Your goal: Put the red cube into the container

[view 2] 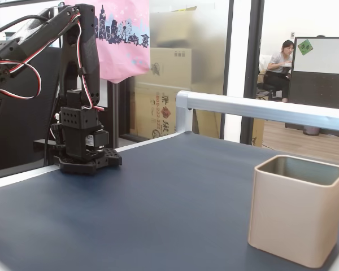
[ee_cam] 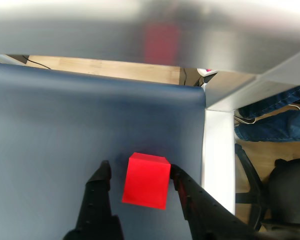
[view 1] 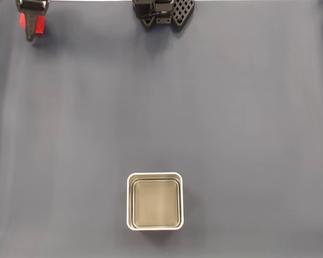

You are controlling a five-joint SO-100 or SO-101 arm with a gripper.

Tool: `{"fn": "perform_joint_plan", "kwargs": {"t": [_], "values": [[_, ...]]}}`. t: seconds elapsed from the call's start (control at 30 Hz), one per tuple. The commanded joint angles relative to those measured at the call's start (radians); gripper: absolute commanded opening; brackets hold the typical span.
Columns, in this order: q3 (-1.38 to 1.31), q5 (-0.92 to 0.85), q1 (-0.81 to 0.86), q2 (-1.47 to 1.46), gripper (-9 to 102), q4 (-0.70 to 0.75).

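Overall, one red cube (ee_cam: pixel 146 180), one container (view 1: pixel 154 201).

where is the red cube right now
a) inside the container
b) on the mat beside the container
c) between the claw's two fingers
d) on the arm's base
c: the wrist view shows the red cube between the fingers of the claw, and the container holds nothing.

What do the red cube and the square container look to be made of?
The small bright red plain-faced cube, between the pincer fingers, looks like matte plastic or painted foam: flat colour, no shine, crisp edges. Which one, I cannot tell. The square white-rimmed container looks like thin metal, a tin: rounded corners, a rolled rim and a dull satin sheen inside.
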Motion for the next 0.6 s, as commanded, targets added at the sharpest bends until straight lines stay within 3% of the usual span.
{"fn": "perform_joint_plan", "kwargs": {"t": [0.0, 0.3, 0.57], "values": [[-0.009, -0.014, -0.003, 0.006, 19, -0.015], [0.008, -0.020, -0.003, 0.017, 5, -0.008], [0.015, -0.015, -0.005, 0.038, 0, -0.008]]}}
